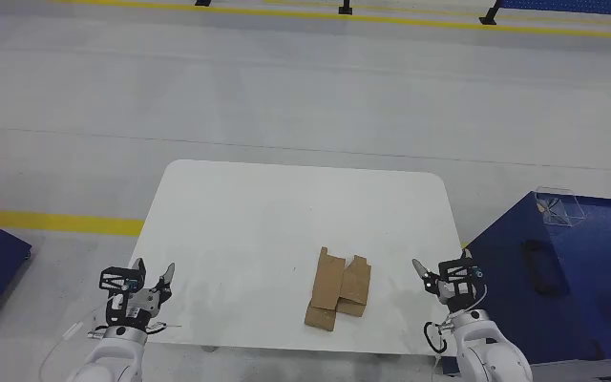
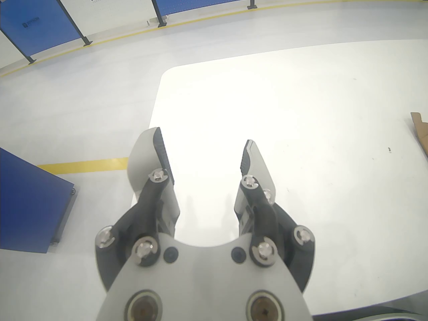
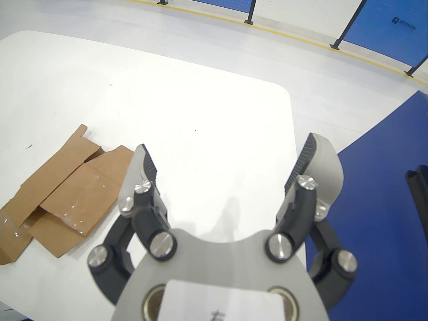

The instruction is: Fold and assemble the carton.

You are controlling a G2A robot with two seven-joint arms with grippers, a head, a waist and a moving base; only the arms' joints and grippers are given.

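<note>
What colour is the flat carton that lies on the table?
Plain brown cardboard; the carton shows best in the right wrist view.

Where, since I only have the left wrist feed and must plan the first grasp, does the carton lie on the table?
Observer: The carton lies flat and unassembled near the table's edge nearest the robot, closer to the right gripper than to the left gripper.
Operator: Is the right gripper free?
Observer: Yes, it is open and empty, near the table's right edge, apart from the carton.
Operator: Anything stuck on the carton?
Observer: Clear tape glints on some flaps in the right wrist view.
</note>
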